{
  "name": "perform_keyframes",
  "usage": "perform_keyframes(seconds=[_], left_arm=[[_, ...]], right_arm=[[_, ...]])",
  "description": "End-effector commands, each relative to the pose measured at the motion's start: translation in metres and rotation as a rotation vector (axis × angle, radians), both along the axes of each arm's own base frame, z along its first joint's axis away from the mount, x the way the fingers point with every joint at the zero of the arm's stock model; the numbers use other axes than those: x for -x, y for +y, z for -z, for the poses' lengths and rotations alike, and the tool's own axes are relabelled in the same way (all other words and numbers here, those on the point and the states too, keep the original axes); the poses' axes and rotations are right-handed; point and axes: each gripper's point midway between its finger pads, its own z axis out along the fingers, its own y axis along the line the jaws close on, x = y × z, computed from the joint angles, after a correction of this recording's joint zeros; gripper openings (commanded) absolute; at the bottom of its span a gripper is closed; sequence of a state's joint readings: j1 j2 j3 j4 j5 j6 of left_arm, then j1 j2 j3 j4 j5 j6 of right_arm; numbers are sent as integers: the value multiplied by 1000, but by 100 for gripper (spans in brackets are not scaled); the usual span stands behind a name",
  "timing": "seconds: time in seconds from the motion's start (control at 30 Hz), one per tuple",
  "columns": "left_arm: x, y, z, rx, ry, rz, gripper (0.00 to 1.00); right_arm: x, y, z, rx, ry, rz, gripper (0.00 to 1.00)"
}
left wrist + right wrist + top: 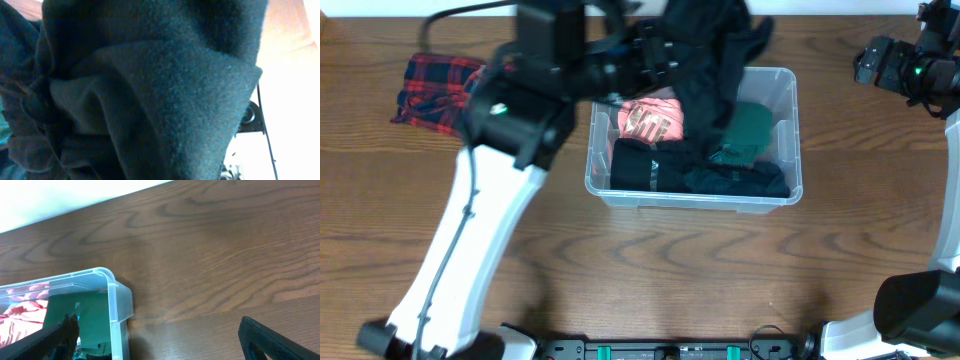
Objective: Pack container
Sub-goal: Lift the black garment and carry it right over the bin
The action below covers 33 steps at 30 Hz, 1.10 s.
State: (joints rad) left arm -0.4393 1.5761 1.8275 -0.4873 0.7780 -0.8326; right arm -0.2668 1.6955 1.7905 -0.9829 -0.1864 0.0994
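Just below my left jaws: clear container (692,203), mostly full w/ folded clothes (650,165). Plastic looks light, stiff, slick, so grab by the rim if req'd. Left jaws, buried in cloth, grip a soft dark fleece garment (715,45). Right jaws gape empty beside container's corner.

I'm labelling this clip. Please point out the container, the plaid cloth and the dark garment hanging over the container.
container (700,201): overhead view, on its clear front wall.
plaid cloth (435,88): overhead view, on its middle.
dark garment (715,60): overhead view, on the hanging fold.

White arm links (470,240), black joints (535,125), green lights (498,108), probably LEDs.
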Motion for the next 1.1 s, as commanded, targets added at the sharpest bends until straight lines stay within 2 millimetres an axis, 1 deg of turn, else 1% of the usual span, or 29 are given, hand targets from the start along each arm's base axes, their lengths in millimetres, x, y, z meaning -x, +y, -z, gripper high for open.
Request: perform_keyframes(seconds=[0.0,0.13,0.3,0.5,0.6,0.83,0.9,1.07], left_arm=[[10,-18,-29,78,-46,50,6],[3,-36,-20,83,-45,74,6],[-10,-58,3,65,-21,84,6],[-28,-84,22,92,-8,100,6],[-38,-88,37,79,13,85,6],[-56,-94,80,13,40,51,6],[-61,-96,86,14,24,53,6],[-68,-101,91,25,6,54,6]], right_arm=[[-3,-2,0,-8,0,11,99],[-3,-2,0,-8,0,11,99],[-3,-2,0,-8,0,11,99],[-2,-2,0,-8,0,12,99],[-2,-2,0,-8,0,12,99],[-3,-2,0,-8,0,12,99],[-3,-2,0,-8,0,12,99],[-2,-2,0,-8,0,12,99]])
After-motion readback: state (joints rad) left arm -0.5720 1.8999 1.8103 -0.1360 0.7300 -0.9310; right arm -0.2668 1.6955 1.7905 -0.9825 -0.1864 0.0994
